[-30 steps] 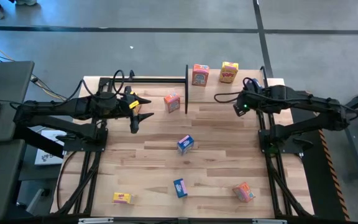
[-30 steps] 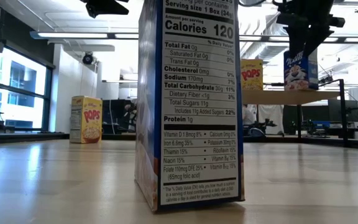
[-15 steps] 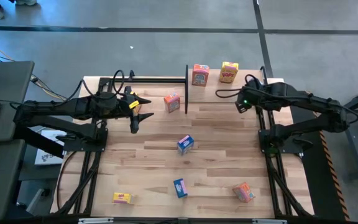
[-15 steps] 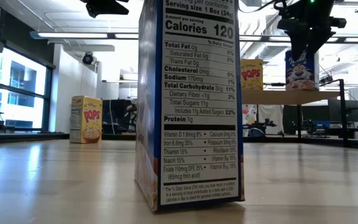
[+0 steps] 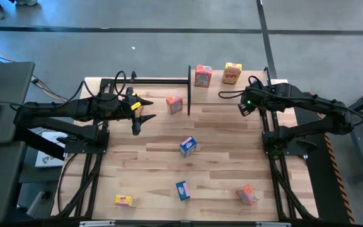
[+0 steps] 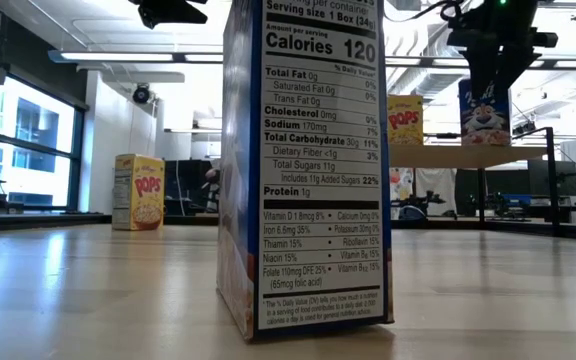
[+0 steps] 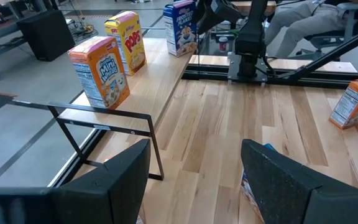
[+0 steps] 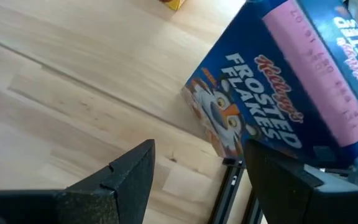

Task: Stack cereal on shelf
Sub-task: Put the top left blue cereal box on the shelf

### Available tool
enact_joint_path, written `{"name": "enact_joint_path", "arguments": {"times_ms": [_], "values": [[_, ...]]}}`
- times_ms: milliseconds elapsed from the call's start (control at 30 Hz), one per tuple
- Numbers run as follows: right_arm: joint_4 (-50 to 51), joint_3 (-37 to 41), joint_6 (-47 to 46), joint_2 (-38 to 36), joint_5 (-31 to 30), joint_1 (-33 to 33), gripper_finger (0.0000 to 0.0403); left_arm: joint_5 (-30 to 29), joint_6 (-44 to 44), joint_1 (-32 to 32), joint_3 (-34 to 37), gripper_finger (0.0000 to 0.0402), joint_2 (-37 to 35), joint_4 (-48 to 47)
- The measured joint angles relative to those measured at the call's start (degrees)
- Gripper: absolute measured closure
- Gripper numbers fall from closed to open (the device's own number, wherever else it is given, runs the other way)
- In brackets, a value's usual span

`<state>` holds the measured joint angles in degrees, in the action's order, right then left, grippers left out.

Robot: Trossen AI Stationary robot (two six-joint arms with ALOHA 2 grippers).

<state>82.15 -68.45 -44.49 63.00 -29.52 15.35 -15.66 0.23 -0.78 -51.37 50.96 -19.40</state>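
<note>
On the shelf [image 7: 160, 68], blue Frosted Flakes box [image 8: 278, 99] upright.

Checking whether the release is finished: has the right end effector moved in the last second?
Yes. The right end effector moved only slightly, and is still right over the Frosted Flakes box on the shelf.

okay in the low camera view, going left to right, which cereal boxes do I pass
Yellow Pops box on the table → big blue box up close showing its nutrition label → yellow Pops box on the shelf → blue Frosted Flakes box on the shelf, right under the right gripper.
</note>
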Motion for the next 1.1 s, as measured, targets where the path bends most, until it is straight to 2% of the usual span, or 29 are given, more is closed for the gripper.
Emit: {"name": "enact_joint_path", "arguments": {"times_ms": [167, 533, 1100], "values": [[-0.1, 0.5, -0.8, 0.0, 0.6, -1.5, 0.0164, 0.0, 0.0, 0.0, 0.0, 0.0158, 0.0, 0.0], [-2.0, 8.6, -7.6, 0.0, -2.1, -7.6, 0.0164, 0.0, 0.0, 0.0, 0.0, 0.0158, 0.0, 0.0], [-4.9, 11.4, -6.5, 0.1, -8.0, -3.8, 0.0164, 0.0, 0.0, 0.0, 0.0, 0.0158, 0.0, 0.0]]}}
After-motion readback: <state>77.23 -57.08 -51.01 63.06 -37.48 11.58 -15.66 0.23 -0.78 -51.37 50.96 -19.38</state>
